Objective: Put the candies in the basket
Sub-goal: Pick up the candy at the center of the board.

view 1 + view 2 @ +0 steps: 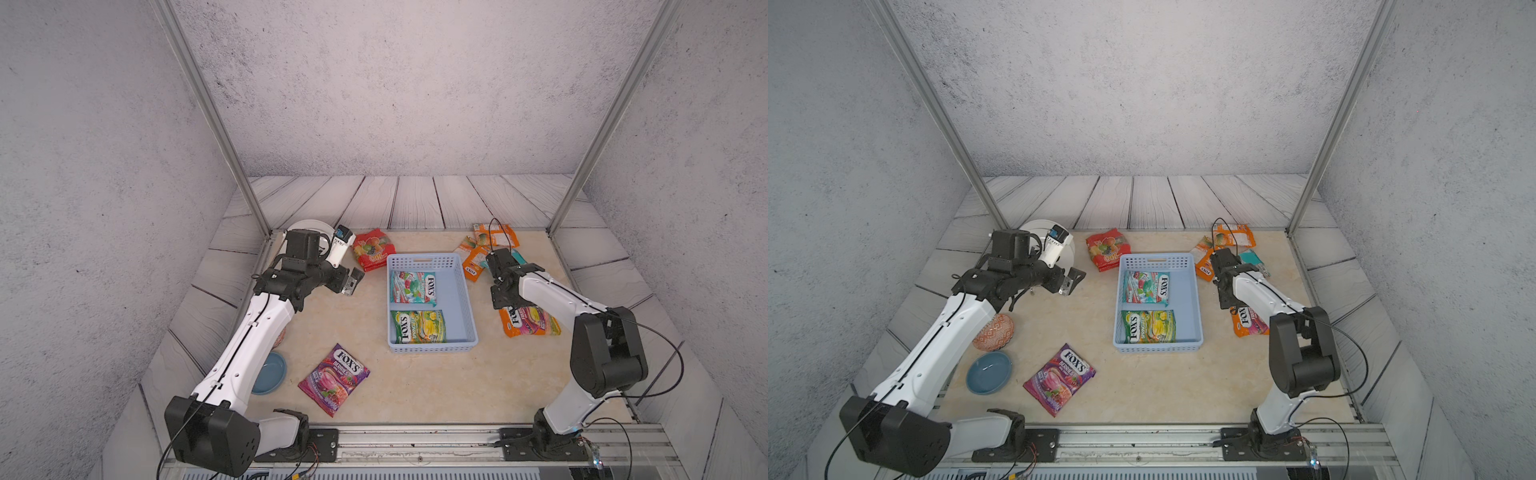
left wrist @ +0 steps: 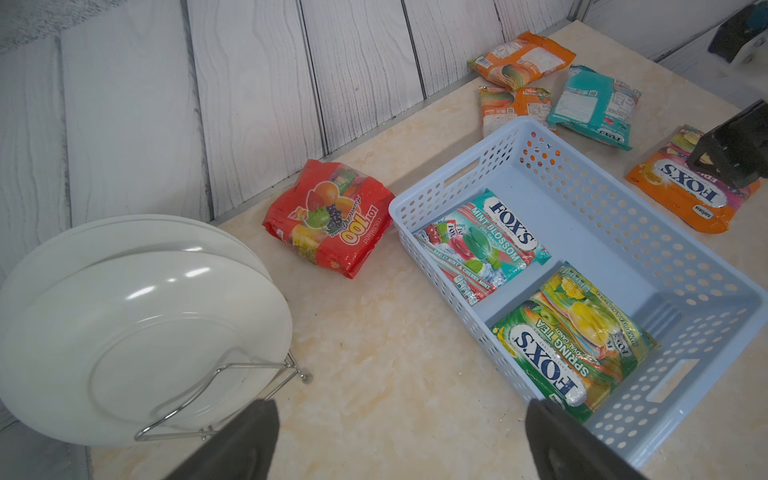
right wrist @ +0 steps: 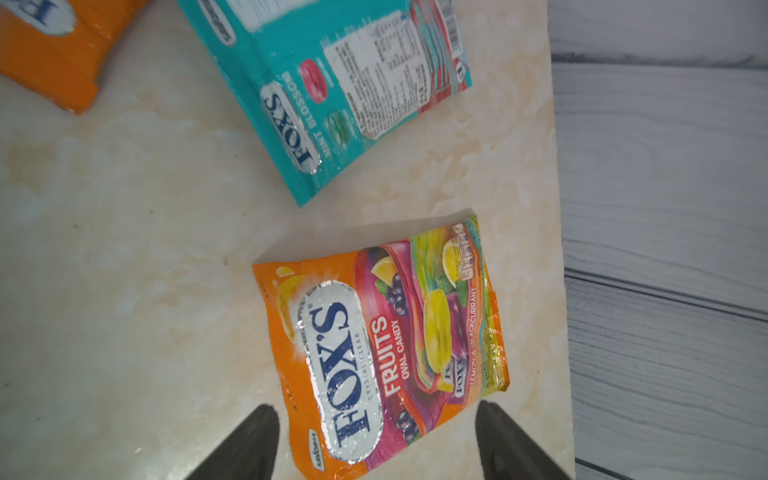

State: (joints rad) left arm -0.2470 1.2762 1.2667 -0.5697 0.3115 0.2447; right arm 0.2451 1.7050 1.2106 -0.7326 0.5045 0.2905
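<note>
The pale blue basket [image 1: 457, 286] stands mid-table and holds a teal candy bag [image 1: 412, 288] and a green one [image 1: 419, 327]. On the table lie a purple bag [image 1: 334, 378], a red bag [image 1: 372, 248], two orange bags [image 1: 494, 235] at the back right and a teal bag [image 3: 332, 95]. My right gripper [image 3: 376, 409] is open, low over an orange Fruits bag [image 3: 374, 353], with a finger on each side of its near end. My left gripper [image 2: 401, 405] is open above bare table, left of the basket [image 2: 623, 232].
White plates in a wire rack [image 2: 137, 324] stand at the back left beside the left gripper. A blue bowl [image 1: 989, 372] and a patterned orange bowl [image 1: 994, 331] sit under the left arm. Metal posts rise at the back corners.
</note>
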